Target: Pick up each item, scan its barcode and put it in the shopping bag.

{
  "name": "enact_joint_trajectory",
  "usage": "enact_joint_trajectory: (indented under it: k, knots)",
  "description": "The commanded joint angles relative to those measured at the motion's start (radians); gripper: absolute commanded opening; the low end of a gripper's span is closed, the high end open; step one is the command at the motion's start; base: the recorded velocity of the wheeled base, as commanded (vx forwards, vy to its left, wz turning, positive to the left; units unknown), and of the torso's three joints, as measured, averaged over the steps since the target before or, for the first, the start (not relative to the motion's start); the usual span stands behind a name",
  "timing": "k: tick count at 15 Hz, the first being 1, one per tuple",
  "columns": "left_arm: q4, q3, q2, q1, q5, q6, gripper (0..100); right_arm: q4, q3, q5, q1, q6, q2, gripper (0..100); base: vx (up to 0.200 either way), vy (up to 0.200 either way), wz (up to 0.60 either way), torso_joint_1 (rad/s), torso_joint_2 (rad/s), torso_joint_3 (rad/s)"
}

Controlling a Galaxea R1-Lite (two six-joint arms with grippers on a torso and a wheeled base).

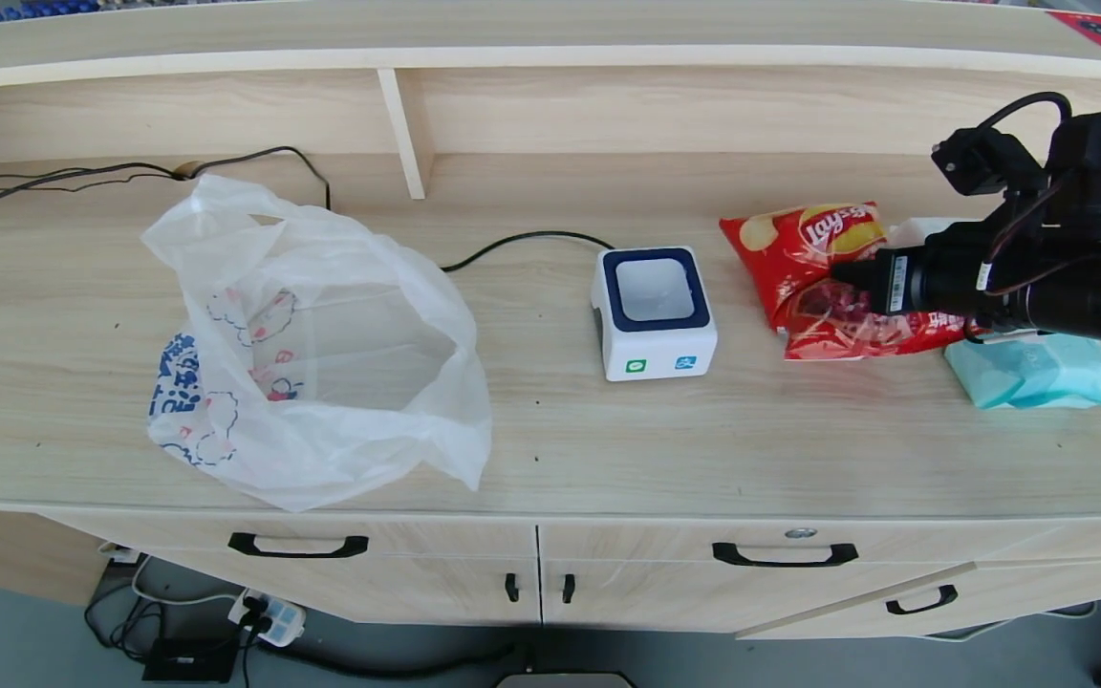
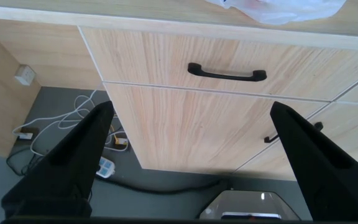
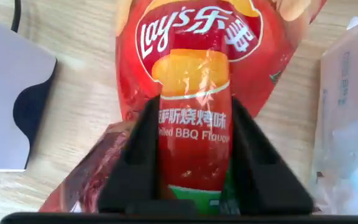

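Observation:
A red bag of chips (image 1: 813,263) lies on the wooden counter (image 1: 550,449), to the right of the white and blue barcode scanner (image 1: 654,311). My right gripper (image 1: 847,277) comes in from the right and is shut on a raised fold of the chips bag (image 3: 197,37), with one finger (image 3: 138,155) on each side of it. The thin white shopping bag (image 1: 321,354) lies open at the counter's left. My left gripper (image 2: 191,162) hangs open and holding nothing above counter height, out past the front edge.
A teal wipes pack (image 1: 1038,373) and a white pack (image 1: 923,229) lie next to the chips under my right arm. Black cables (image 1: 522,244) run along the back of the counter. A drawer handle (image 2: 227,73) faces my left gripper.

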Motion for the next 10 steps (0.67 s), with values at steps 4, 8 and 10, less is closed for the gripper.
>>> enact_joint_trajectory:
  k: [4,8,10]
  knots:
    - [0.0,0.0,0.001,0.0,0.0,0.0,100,-0.02,0.041,-0.003,0.004,0.002,-0.045,0,0.0,0.0,0.0,0.0,0.0,0.0]
    - [0.0,0.0,0.001,0.0,0.0,0.0,100,-0.075,0.15,0.0,0.025,0.138,-0.269,0,0.0,0.0,0.0,0.0,0.0,0.0]
    - [0.0,0.0,0.001,0.0,0.0,0.0,100,-0.073,0.233,-0.001,0.088,0.172,-0.407,0,0.0,0.0,0.0,0.0,0.0,0.0]
